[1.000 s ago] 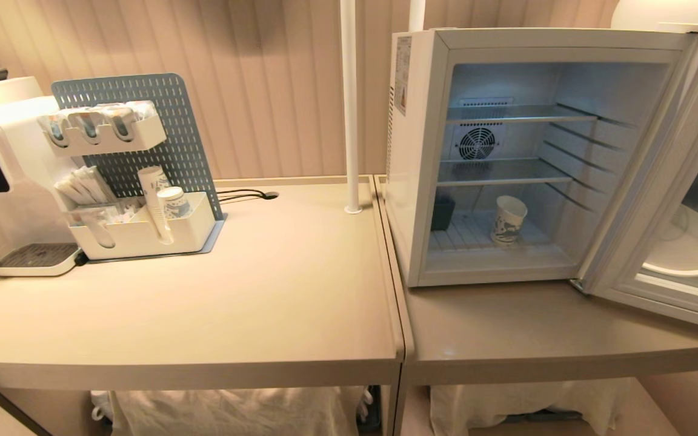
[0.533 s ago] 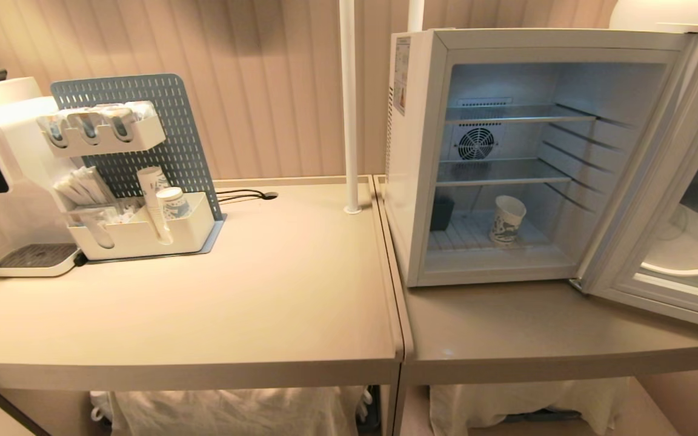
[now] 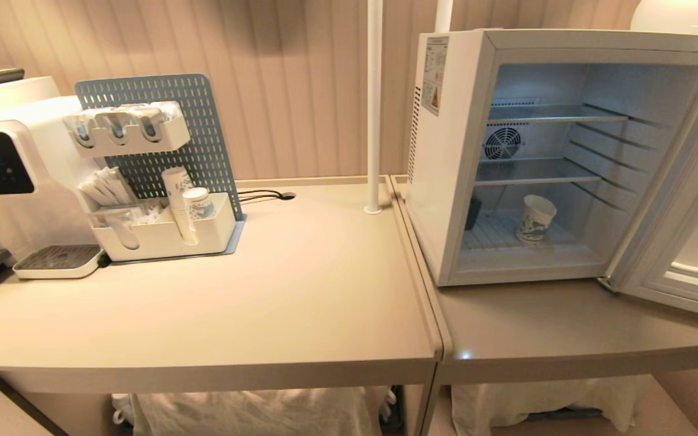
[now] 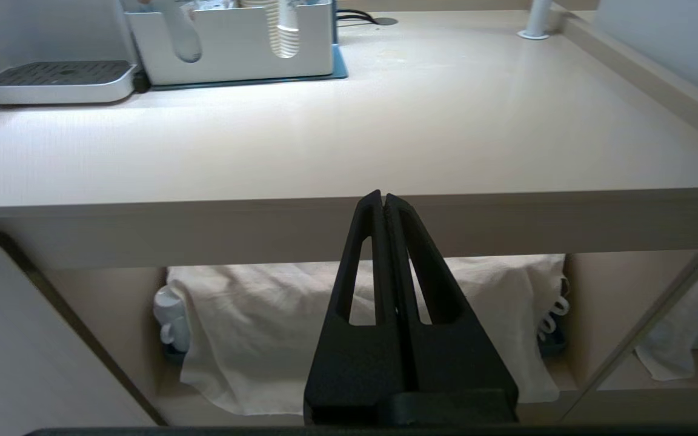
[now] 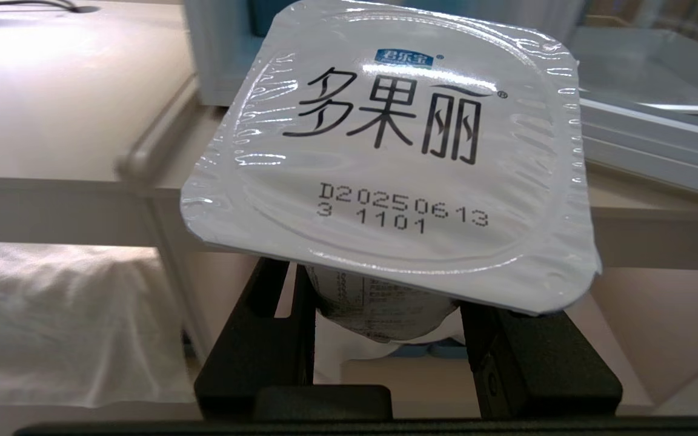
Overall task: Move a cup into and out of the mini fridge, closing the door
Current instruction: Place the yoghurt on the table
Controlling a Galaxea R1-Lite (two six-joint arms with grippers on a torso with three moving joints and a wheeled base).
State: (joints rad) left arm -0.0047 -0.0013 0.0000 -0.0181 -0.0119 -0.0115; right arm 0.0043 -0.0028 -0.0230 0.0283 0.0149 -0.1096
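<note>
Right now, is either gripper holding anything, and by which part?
The right gripper clamps a foil-lidded plastic pot by its body, just under the lid. The left gripper is shut and empty.

- Head view looks down from above onto the two tables (image 3: 264,303) and into the open mini fridge (image 3: 446,181).
- Left wrist view sits low, level with the table edge (image 4: 203,224), facing the organiser (image 4: 234,42), shared with head.
- Right wrist view, very close behind a foil-lidded pot (image 5: 397,151).

Warm, bright light; foil lid (image 5: 385,151) glares.
</note>
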